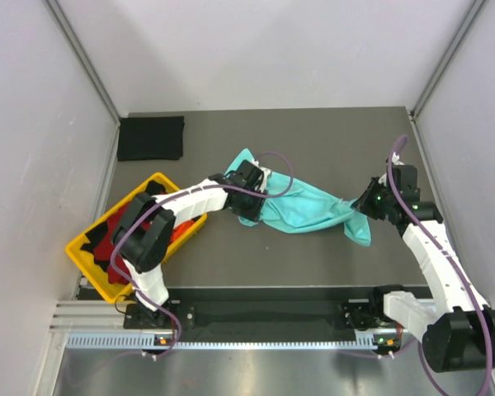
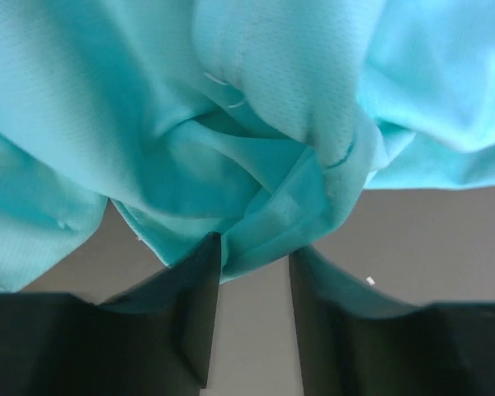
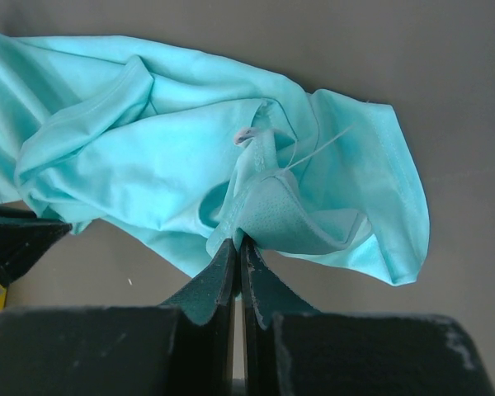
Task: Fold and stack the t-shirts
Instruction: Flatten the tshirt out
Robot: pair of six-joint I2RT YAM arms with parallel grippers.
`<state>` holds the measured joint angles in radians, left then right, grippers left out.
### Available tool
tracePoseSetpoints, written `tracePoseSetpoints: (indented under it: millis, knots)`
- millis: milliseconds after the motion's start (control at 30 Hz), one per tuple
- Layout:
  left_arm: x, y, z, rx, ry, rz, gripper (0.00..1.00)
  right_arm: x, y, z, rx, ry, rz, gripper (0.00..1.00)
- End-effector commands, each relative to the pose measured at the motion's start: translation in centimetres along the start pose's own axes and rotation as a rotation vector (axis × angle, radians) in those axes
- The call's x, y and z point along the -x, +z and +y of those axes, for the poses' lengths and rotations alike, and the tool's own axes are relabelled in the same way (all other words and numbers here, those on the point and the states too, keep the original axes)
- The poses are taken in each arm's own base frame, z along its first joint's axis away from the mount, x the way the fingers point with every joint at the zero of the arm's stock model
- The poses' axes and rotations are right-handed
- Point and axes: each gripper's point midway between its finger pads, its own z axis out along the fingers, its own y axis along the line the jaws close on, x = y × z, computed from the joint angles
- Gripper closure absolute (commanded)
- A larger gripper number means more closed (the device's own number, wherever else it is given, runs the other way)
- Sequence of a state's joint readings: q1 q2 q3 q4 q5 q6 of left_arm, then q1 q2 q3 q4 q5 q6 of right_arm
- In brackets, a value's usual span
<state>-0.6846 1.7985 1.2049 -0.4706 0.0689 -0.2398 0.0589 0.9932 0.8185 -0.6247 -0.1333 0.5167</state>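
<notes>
A crumpled mint-teal cloth t-shirt (image 1: 301, 210) lies mid-bench between both arms, with bare dark bench (image 1: 313, 264) before and behind it. The right pincer (image 3: 238, 243) is clamped on its hem. The left pincer (image 2: 256, 247) stands half apart around a fold; whether it pinches, I cannot tell. A folded black t-shirt (image 1: 151, 138) sits at the far left corner. The yellow plastic tray (image 1: 82, 256) at the near left edge holds red cloth (image 1: 107, 245) and black cloth (image 1: 130, 216).

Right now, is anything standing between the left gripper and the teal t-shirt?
Nothing visible does. The left gripper is right up against the teal t-shirt, with its jaws apart and a fold of the cloth hanging between them. The right gripper is shut on the shirt's other end.
</notes>
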Motion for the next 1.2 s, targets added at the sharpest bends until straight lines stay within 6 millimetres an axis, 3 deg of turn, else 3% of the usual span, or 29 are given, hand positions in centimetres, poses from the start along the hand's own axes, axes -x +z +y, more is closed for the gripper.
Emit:
tracePoseSetpoints:
  millis: [0,67,100,200,233,267,300,367,400,500,567,633,767,800,867,933,967,1033,1067,1100,1133,1167]
  knots:
    - [4.9,-2.0,-0.5,-0.001,0.056,-0.156,0.77,2.4,-1.3,1.6,0.039,-0.023,-0.077,1.00]
    - [4.9,-3.6,0.4,0.067,0.047,-0.122,1.00,2.7,-1.9,1.5,0.024,-0.027,-0.082,1.00]
    - [7.1,-5.9,0.2,0.090,0.033,-0.163,1.00,3.0,-2.3,1.6,0.022,-0.027,-0.090,1.00]
    - [8.6,-11.1,2.0,0.226,-0.005,-0.188,1.00,4.9,-4.4,2.0,-0.003,-0.032,-0.143,1.00]
    - [10.9,-14.8,1.6,0.228,-0.014,-0.290,1.00,6.1,-5.7,2.6,0.002,-0.034,-0.186,1.00]
    - [11.8,-16.6,1.4,0.225,-0.023,-0.337,1.00,6.3,-6.7,2.3,-0.024,-0.029,-0.199,1.00]
    - [13.0,-20.2,0.9,0.203,-0.041,-0.433,1.00,7.4,-8.2,3.0,-0.011,-0.032,-0.235,1.00]
    - [13.9,-23.5,0.1,0.159,-0.061,-0.516,1.00,7.7,-10.2,2.4,-0.049,-0.034,-0.266,1.00]
    - [14.5,-26.4,-0.6,0.120,-0.084,-0.584,1.00,8.3,-11.6,2.9,-0.037,-0.038,-0.297,1.00]
    - [14.9,-30.0,-1.2,0.083,-0.119,-0.651,1.00,8.5,-14.9,3.1,-0.028,-0.037,-0.350,1.00]
    - [14.8,-30.8,-0.7,0.108,-0.131,-0.657,1.00,8.3,-16.2,3.1,-0.025,-0.035,-0.372,1.00]
    - [15.4,-30.9,-0.3,0.134,-0.137,-0.662,1.00,8.5,-16.8,3.1,-0.024,-0.034,-0.384,1.00]
    - [17.5,-28.6,1.3,0.130,-0.154,-0.636,1.00,8.9,-14.8,3.2,-0.036,-0.047,-0.354,1.00]
    - [18.5,-26.9,2.9,0.153,-0.173,-0.611,1.00,8.9,-14.0,3.0,-0.047,-0.046,-0.341,1.00]
    - [20.0,-25.0,3.8,0.126,-0.166,-0.597,1.00,10.0,-12.1,3.1,-0.059,-0.050,-0.333,1.00]
    - [22.0,-21.8,6.1,0.137,-0.171,-0.576,1.00,11.1,-10.0,3.5,-0.050,-0.051,-0.346,1.00]
    - [24.0,-19.4,7.5,0.135,-0.157,-0.596,1.00,11.3,-8.0,3.4,-0.059,-0.052,-0.317,1.00]
    - [26.7,-17.9,9.2,0.135,-0.159,-0.656,1.00,11.8,-5.2,3.3,-0.064,-0.053,-0.302,1.00]
    - [27.7,-14.9,11.5,0.145,-0.207,-0.649,1.00,11.7,-2.7,2.6,-0.099,-0.046,-0.252,1.00]
    - [30.8,-15.6,11.5,0.085,-0.213,-0.755,1.00,11.7,-1.4,2.3,-0.113,-0.042,-0.233,1.00]
    - [32.1,-15.0,12.3,0.069,-0.244,-0.792,1.00,12.0,1.2,1.6,-0.141,-0.033,-0.201,1.00]
    - [33.3,-14.5,13.1,0.038,-0.299,-0.825,1.00,12.2,2.4,1.2,-0.155,-0.030,-0.186,0.99]
